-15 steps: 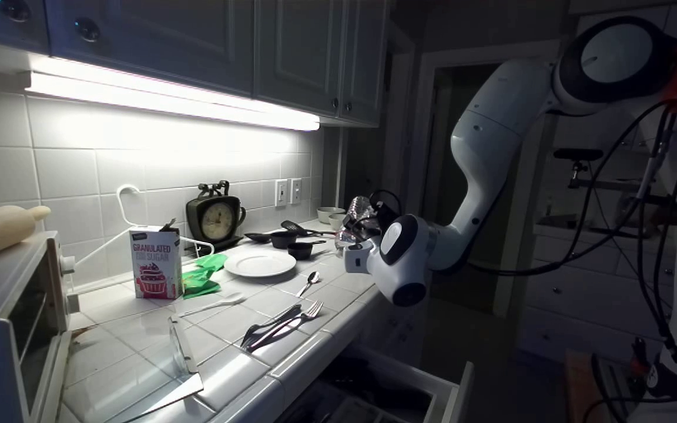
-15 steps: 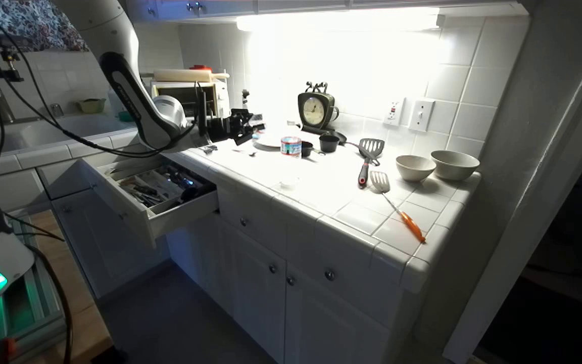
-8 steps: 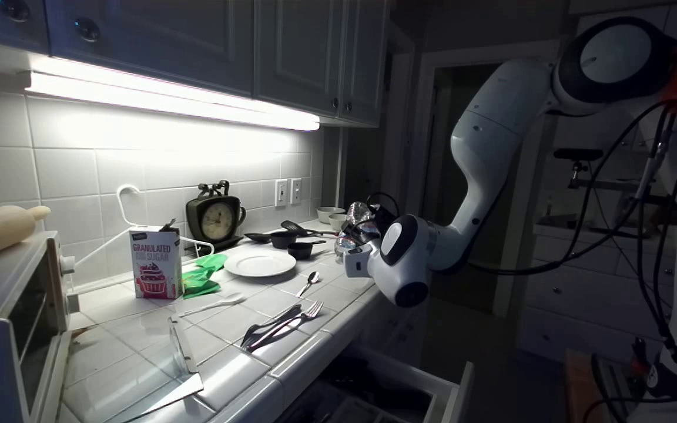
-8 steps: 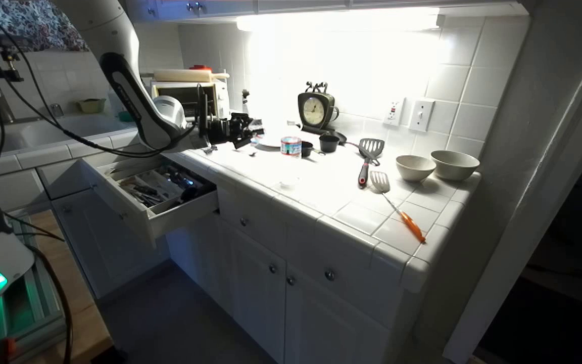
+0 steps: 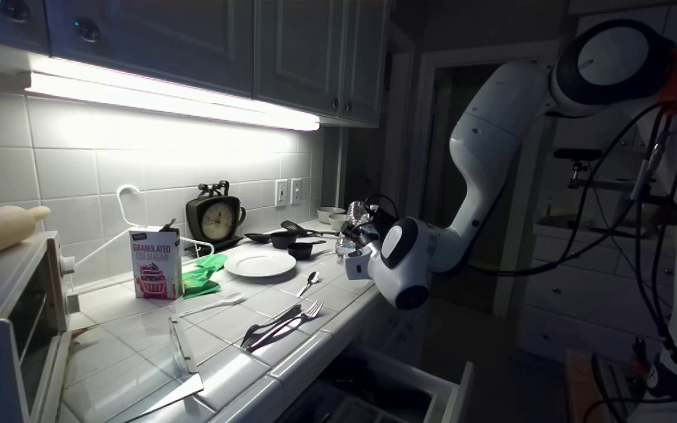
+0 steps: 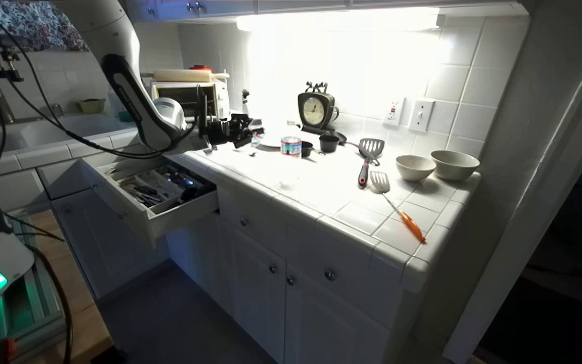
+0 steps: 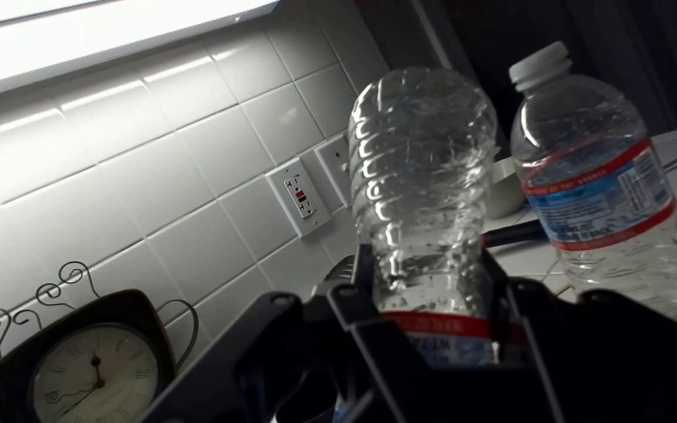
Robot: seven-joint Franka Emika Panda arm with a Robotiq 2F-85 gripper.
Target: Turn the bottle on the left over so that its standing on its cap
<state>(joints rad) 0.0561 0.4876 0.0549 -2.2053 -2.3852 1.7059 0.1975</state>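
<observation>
Furthest left, the drawer is pulled out below the front edge of the desk, with the arm reaching in above it. Next comes the gripper, grasping the bottle around its waist, base uppermost, above the desk and, it seems, inboard of that edge. Over the last second both have sunk a little; I read that as lowering toward a stand on the cap, with the turning mostly done. The cap is hidden, so I cannot tell whether it touches the desk yet.

Just to the right stands the upright bottle, apart from the held one in the wrist view. Set against it, the held bottle leans, so it likely wants straightening before release; that side of the gripper has the least room and could knock the neighbour. Behind, the cups and the clock limit reach toward the wall.

Further right, the turner lies, then the spatula in front of the bowls, all well apart from the gripper. The roomiest stretch of desk lies toward the front, between the upright bottle and the spatula, though the edge runs near there; backing off toward the arm seems safest.
</observation>
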